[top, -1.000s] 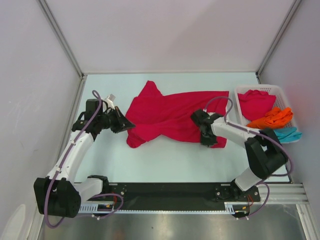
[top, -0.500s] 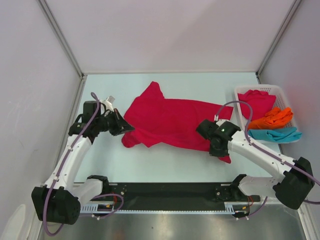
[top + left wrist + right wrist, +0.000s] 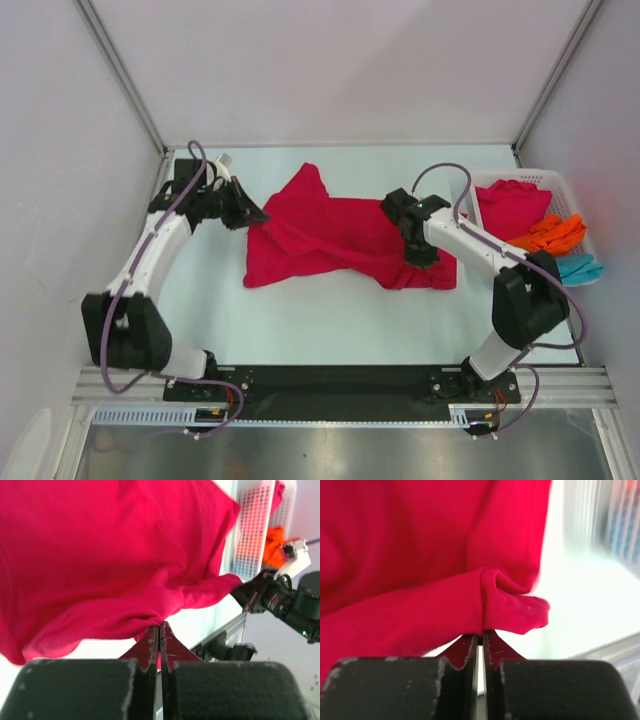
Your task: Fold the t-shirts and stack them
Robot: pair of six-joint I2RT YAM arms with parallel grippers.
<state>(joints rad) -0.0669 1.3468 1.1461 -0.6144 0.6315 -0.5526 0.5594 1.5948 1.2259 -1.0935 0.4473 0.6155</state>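
A crimson red t-shirt (image 3: pixel 340 238) lies spread and rumpled across the middle of the table. My left gripper (image 3: pixel 250 213) is shut on the shirt's left edge; in the left wrist view the cloth (image 3: pixel 100 560) bunches at the closed tips (image 3: pixel 160 626). My right gripper (image 3: pixel 418 252) is shut on a fold of the shirt's right part; in the right wrist view the red cloth (image 3: pixel 410 565) is pinched at the tips (image 3: pixel 480 638). Another crimson shirt (image 3: pixel 508 206), an orange one (image 3: pixel 545 236) and a teal one (image 3: pixel 578 267) lie in the basket.
A white slatted basket (image 3: pixel 562 187) stands at the right edge of the table and also shows in the left wrist view (image 3: pixel 252 530). Grey walls enclose the back and sides. A black rail (image 3: pixel 340 382) runs along the near edge.
Both grippers have moved toward the back of the table, dragging the crimson shirt with them. The right arm's elbow has swung back in from the far right.
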